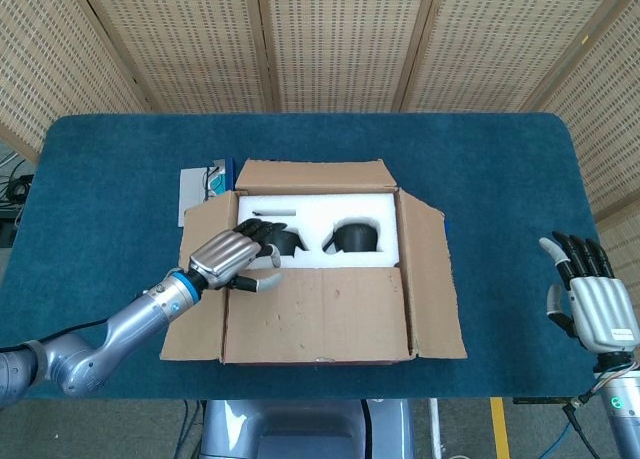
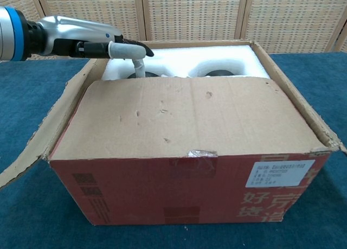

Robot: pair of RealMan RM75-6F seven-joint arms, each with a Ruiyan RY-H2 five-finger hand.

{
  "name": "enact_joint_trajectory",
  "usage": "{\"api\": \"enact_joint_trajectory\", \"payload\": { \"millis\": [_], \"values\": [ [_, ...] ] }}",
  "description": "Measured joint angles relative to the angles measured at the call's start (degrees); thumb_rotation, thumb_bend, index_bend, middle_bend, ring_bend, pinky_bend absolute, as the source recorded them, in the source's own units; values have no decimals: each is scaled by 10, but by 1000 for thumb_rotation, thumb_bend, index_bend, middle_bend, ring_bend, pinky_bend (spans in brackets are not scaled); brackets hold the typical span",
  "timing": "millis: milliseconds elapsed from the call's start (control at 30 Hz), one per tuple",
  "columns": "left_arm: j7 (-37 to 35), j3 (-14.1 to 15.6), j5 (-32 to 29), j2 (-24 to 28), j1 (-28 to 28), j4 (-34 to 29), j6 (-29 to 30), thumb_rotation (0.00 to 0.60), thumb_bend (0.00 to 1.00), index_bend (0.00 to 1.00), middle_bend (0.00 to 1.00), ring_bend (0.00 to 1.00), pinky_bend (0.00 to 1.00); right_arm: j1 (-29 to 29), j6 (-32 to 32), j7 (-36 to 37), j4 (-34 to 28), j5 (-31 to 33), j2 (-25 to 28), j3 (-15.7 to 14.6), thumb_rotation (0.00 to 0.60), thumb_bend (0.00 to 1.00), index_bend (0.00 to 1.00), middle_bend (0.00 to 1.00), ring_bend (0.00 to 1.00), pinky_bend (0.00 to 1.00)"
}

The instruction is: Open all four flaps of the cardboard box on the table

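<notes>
The cardboard box (image 1: 315,279) stands mid-table. Its near flap (image 1: 315,314) (image 2: 190,116) lies flat over the front half. The left flap (image 1: 198,289), right flap (image 1: 430,279) and far flap (image 1: 312,174) are folded outward. White foam (image 1: 315,219) with two black round items shows in the open rear half. My left hand (image 1: 235,259) (image 2: 103,43) reaches over the box's left side, fingers stretched out, index finger pointing down at the near flap's far edge; it holds nothing. My right hand (image 1: 590,299) hovers open at the table's right edge, far from the box.
A white and blue leaflet (image 1: 203,183) lies on the blue tablecloth (image 1: 100,179) behind the left flap. The left flap (image 2: 32,146) slopes down to the table in the chest view. Woven screen panels stand behind the table.
</notes>
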Motion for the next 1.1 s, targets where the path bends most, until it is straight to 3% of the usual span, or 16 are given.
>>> {"api": "enact_joint_trajectory", "payload": {
  "millis": [267, 567, 867, 1100],
  "values": [
    [-18, 3, -4, 7, -6, -12, -10, 16, 321, 378, 0, 0, 0, 1, -2, -1, 2, 3, -2, 1, 600, 775, 102, 68, 0, 0],
    [-101, -16, 20, 42, 9, -30, -22, 15, 332, 378, 0, 0, 0, 5, -7, -5, 2, 5, -6, 4, 600, 775, 102, 68, 0, 0],
    [-247, -50, 86, 95, 35, -49, -65, 16, 328, 378, 0, 0, 0, 10, -12, -15, -2, 7, -7, 6, 600, 775, 102, 68, 0, 0],
    [-399, -75, 183, 130, 54, -63, -100, 13, 323, 378, 0, 0, 0, 11, -11, -21, -8, 7, -9, 6, 600, 775, 102, 68, 0, 0]
  ]
}}
